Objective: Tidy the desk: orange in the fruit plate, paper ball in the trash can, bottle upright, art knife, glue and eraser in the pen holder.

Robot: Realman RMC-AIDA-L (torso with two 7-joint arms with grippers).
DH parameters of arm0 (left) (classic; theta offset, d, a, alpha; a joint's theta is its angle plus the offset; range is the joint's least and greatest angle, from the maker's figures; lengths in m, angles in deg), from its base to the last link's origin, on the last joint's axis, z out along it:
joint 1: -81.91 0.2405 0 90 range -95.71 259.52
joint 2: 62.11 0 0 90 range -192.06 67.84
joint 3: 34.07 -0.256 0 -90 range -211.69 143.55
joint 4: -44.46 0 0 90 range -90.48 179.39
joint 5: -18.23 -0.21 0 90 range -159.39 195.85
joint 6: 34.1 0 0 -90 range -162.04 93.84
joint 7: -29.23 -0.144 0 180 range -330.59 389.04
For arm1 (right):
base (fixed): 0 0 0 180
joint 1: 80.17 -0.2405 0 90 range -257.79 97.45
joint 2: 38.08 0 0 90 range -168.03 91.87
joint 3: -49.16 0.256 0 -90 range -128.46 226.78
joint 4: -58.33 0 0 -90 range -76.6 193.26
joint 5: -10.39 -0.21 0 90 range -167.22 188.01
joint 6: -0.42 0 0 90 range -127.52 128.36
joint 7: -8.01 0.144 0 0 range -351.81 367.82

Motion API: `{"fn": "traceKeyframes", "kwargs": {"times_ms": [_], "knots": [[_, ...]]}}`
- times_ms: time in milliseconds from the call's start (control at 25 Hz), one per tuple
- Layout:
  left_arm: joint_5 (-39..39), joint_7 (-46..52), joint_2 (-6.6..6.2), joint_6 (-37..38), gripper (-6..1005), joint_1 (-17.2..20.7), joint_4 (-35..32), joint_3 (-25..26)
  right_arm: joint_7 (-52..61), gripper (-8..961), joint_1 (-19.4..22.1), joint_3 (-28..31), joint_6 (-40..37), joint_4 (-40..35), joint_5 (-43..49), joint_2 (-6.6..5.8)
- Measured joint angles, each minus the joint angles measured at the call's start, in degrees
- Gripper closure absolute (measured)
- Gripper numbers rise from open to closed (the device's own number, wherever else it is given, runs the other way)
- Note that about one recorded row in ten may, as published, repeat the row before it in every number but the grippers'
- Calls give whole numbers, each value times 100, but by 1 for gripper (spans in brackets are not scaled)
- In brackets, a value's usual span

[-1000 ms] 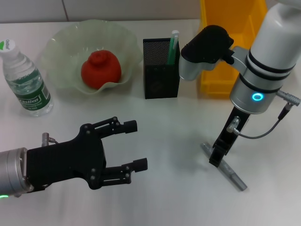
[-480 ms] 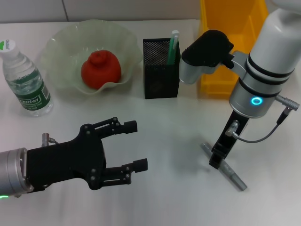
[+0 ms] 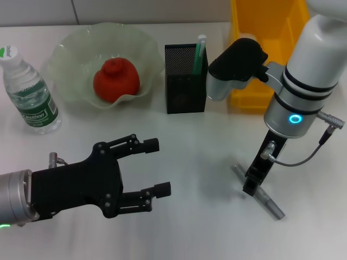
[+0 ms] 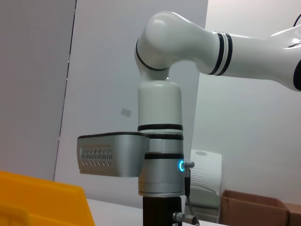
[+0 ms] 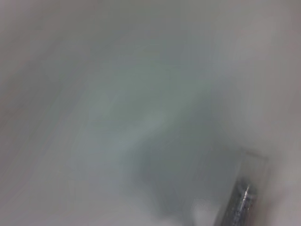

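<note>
The grey art knife [image 3: 260, 192] lies flat on the table at the right; it also shows as a metallic strip, the art knife [image 5: 239, 203], in the right wrist view. My right gripper [image 3: 251, 184] points straight down onto its middle. The orange [image 3: 115, 80] sits in the fruit plate [image 3: 70, 46]. At the far left the bottle [image 3: 30, 92] stands upright. The pen holder [image 3: 185, 81] holds a green-and-white stick [image 3: 200, 54] that looks like the glue. To the right of it is the trash can [image 3: 265, 49]. My left gripper [image 3: 156, 167] hovers open at the front left. The paper ball shows partly in the trash can; the eraser is out of view.
The right arm's grey and black camera housing [image 3: 236, 62] hangs between the pen holder and the trash can. Bare table lies between the two grippers. The left wrist view shows the right arm [image 4: 160, 141], a corner of the yellow bin [image 4: 42, 202] and a cardboard box [image 4: 254, 207].
The right arm has shifted very slightly, with its gripper staying down on the art knife. The left arm has not moved.
</note>
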Motion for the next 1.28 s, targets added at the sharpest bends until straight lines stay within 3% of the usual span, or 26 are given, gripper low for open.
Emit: {"fn": "traceKeyframes", "kwargs": {"times_ms": [120, 480, 680, 1280], "knots": [[1, 1, 0, 6, 197, 7, -6, 0, 0, 540, -6, -67, 22, 9, -23, 0], [13, 5, 0, 18, 197, 12, -11, 0, -5, 676, -25, -124, 63, 17, -64, 0], [9, 8, 0, 18, 197, -7, -11, 0, -8, 669, -25, -146, 72, 15, -65, 0], [9, 24, 0, 16, 197, -12, -11, 0, -12, 792, 2, -366, 182, -95, -72, 0]]}}
